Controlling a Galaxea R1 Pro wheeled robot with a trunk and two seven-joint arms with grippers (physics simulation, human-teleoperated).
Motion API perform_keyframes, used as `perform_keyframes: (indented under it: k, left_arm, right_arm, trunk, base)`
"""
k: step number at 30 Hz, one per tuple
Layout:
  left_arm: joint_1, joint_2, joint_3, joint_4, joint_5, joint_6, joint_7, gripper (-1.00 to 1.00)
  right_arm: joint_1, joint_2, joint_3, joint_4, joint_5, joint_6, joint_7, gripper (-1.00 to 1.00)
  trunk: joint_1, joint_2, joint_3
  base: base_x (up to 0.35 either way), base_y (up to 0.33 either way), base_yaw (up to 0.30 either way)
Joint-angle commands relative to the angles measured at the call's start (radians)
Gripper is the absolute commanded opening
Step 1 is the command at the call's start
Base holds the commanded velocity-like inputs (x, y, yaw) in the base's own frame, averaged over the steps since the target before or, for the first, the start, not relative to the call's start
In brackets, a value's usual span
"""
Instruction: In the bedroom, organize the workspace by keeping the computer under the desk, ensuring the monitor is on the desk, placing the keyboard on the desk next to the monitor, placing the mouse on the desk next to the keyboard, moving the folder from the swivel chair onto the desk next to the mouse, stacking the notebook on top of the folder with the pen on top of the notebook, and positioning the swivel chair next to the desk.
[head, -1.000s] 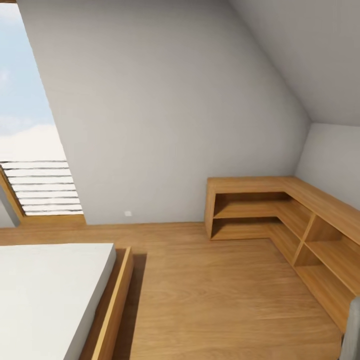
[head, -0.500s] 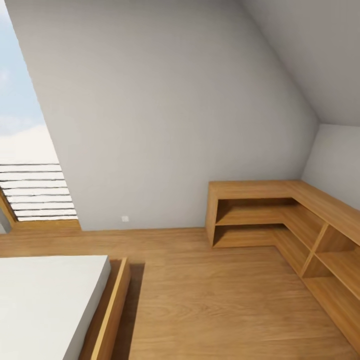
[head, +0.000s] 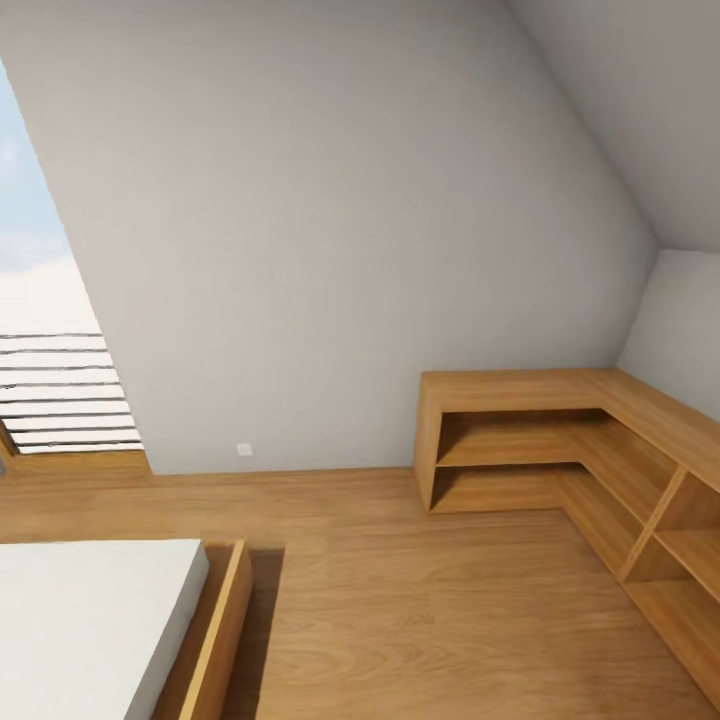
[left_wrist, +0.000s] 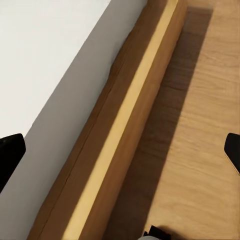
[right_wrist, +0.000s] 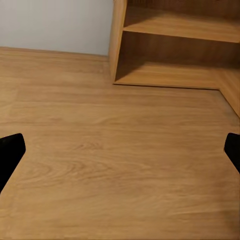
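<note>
None of the task's things appear; I am on the way through the bedroom. In the left wrist view my left gripper (left_wrist: 120, 152) is open, its dark fingertips (left_wrist: 10, 155) far apart above the wooden side rail of the bed (left_wrist: 125, 125). In the right wrist view my right gripper (right_wrist: 120, 150) is open too, its fingertips (right_wrist: 10, 152) spread wide over bare wooden floor (right_wrist: 115, 150), with nothing between them.
A white mattress on a wooden bed frame (head: 215, 640) fills the lower left. An L-shaped low wooden shelf unit (head: 520, 440) runs along the right wall corner. A slanted window (head: 50, 330) is at the left. Wooden floor (head: 400, 600) lies between bed and shelves.
The whole head view has shifted: the bed and floor slid down, the window slid left. The camera moved, not the furniture.
</note>
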Motion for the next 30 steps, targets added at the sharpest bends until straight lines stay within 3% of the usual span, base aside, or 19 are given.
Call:
perform_keyframes:
  k: [1,30]
  left_arm:
    - [0.001,0.001,-0.008,-0.003,0.002,-0.002,0.009,1.0]
    - [0.001,-0.01,-0.011,-0.005,0.0,0.001,0.009,1.0]
  right_arm:
    - [-0.001,0.001,0.009,0.002,-0.01,-0.004,0.0,1.0]
    - [-0.001,0.0,0.009,0.002,-0.01,-0.004,0.0,1.0]
  trunk:
    - [0.001,-0.001,-0.001]
    - [0.001,-0.001,-0.001]
  base:
    - [0.332,0.0,0.0]
    - [0.332,0.0,0.0]
